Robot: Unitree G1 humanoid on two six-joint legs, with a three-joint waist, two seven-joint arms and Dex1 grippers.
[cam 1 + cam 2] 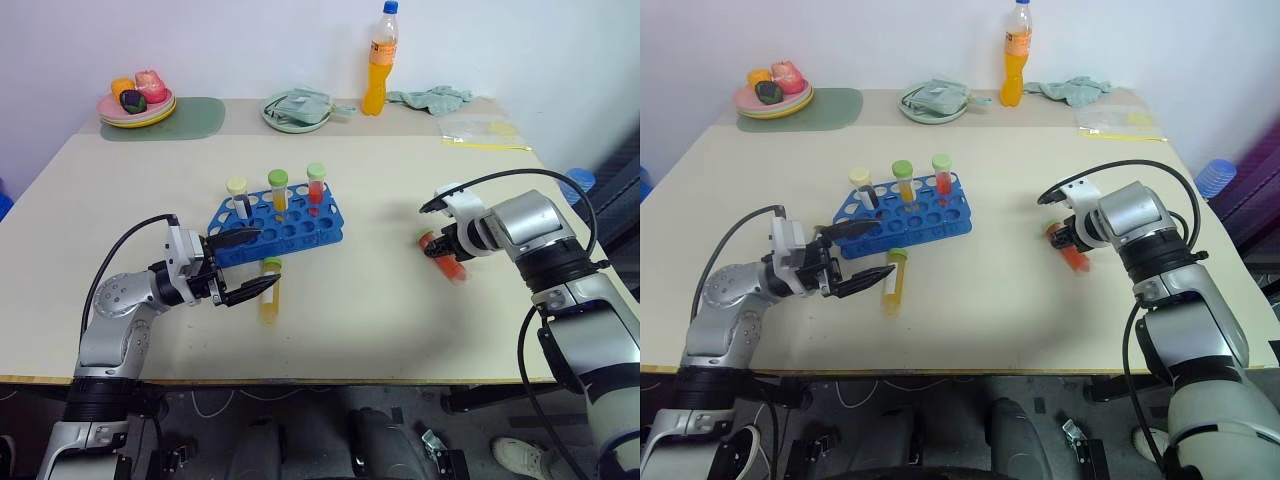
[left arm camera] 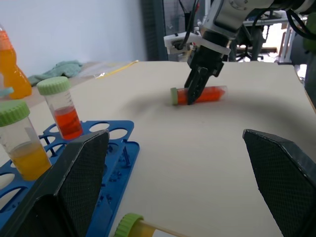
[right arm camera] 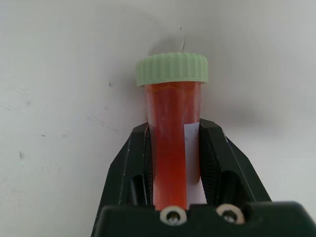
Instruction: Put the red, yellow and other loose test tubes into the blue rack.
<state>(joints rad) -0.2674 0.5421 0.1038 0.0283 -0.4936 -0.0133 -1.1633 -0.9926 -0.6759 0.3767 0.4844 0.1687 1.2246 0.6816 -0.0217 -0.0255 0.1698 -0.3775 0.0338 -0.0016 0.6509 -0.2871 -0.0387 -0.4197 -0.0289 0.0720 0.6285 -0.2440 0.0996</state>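
**Red tube pinched at the right of the worktop**

Lying on its side near the right edge of the worktop [image 1: 400, 330], a red tube [image 3: 173, 143] with a pale green cap is pinched between the two fingers of the right gripper [image 3: 174, 148], one finger on each side of its body. The tube is seen resting on the surface, with the gripper pointing steeply down onto it.

The blue rack [image 1: 285, 228] is placed near the middle of the worktop, slightly towards the left edge. Three tubes are held upright in its far row: one with a dark fill and a cream cap [image 1: 238, 197], one with a yellow fill [image 1: 279, 190] and one with a red fill [image 1: 316, 184], the last two with green caps.

A yellow tube [image 1: 270, 291] is left lying just in front of the rack, towards the near edge. The left gripper [image 1: 243, 265] is held level beside it, fingers spread wide with nothing between them; the upper finger reaches over the rack's near left corner.
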